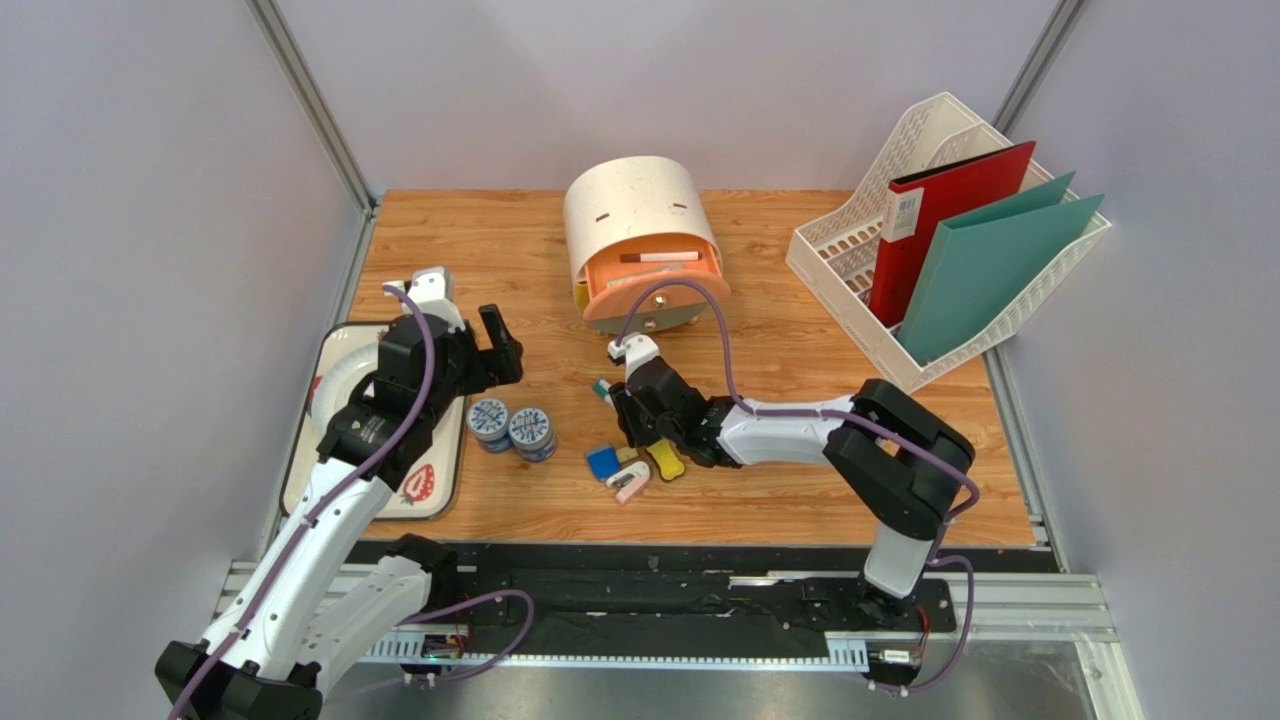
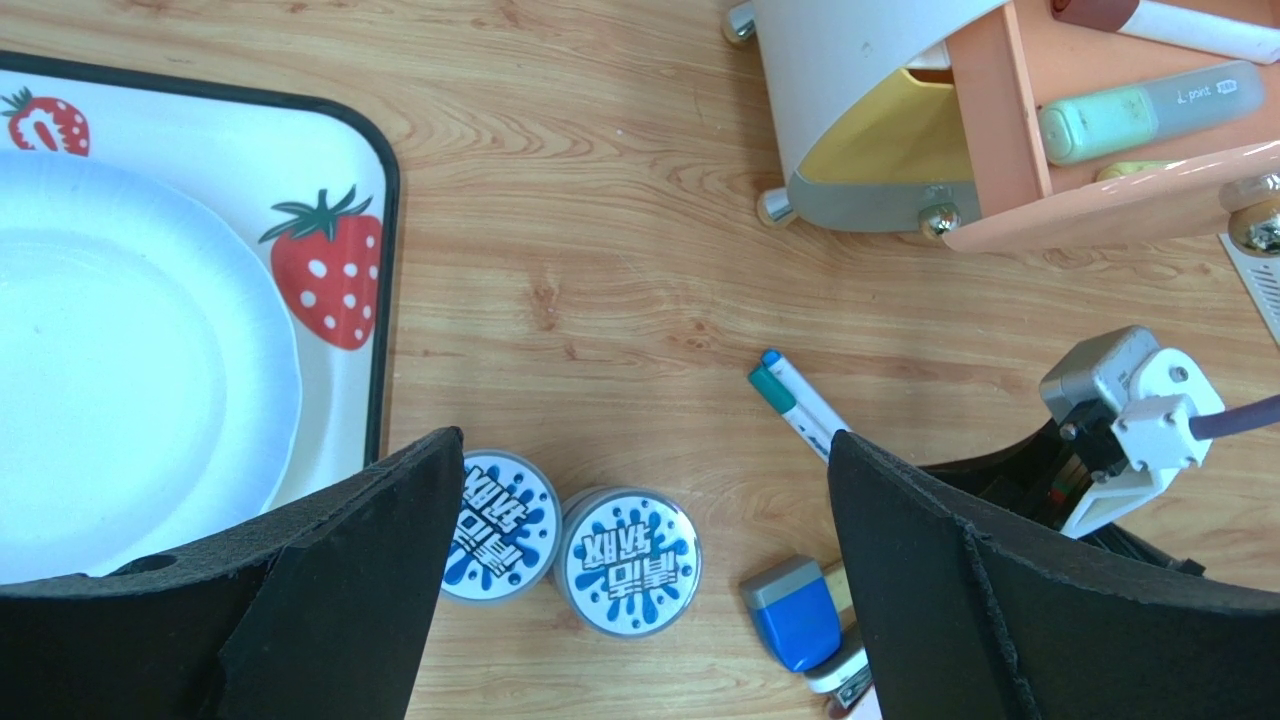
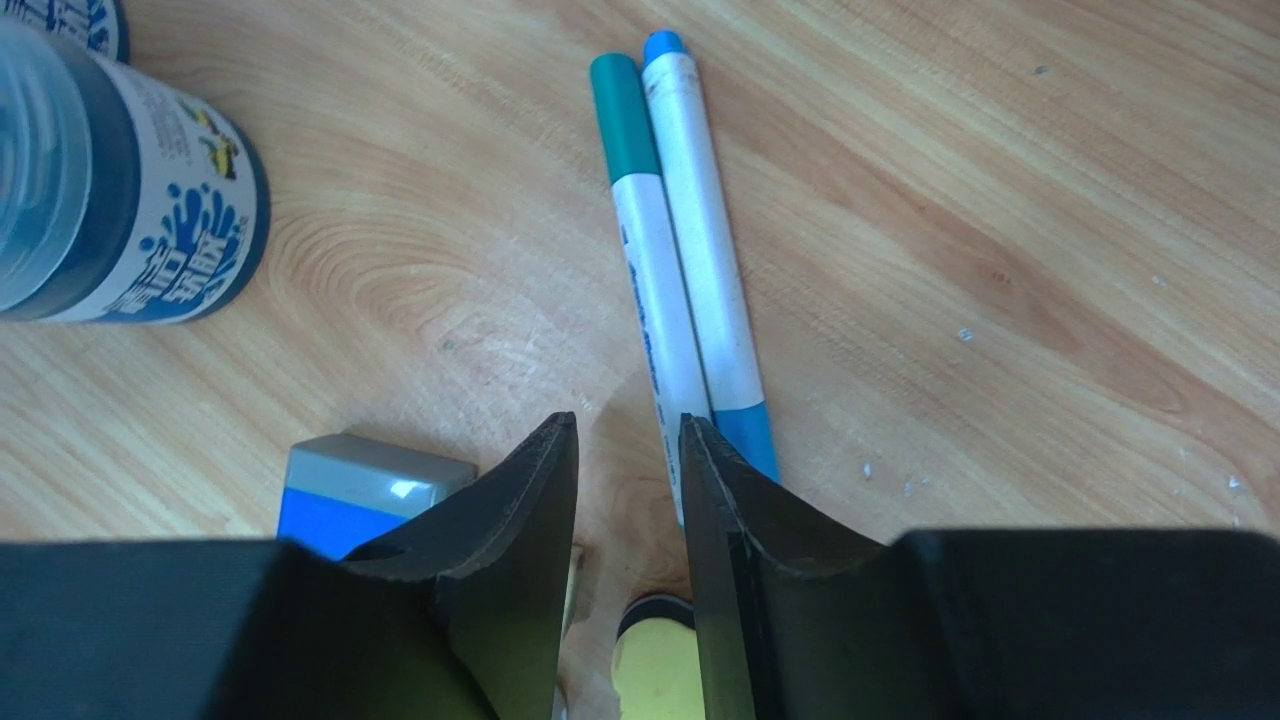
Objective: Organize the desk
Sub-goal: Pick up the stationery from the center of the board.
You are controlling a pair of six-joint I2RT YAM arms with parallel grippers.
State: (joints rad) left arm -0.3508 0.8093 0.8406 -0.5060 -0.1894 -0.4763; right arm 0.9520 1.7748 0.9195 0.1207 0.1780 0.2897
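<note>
Strawberry tray (image 2: 338,180) with plate (image 2: 120,360), two jars (image 2: 628,558), two markers (image 3: 676,255), white folder rack (image 1: 842,248)

I see even, bright light from above in all three views. Shadows on the desk (image 1: 511,240) are soft and short. The plate (image 2: 135,375) is nearly overexposed; the jar (image 3: 105,180) looks blurred.

Top camera looks down from behind — wrist cameras close above desk (image 1: 496,240), sharing pens (image 3: 649,270).

jars (image 1: 531,432) on desk (image 1: 481,255), folders (image 1: 984,270) in rack (image 1: 836,258)
</note>
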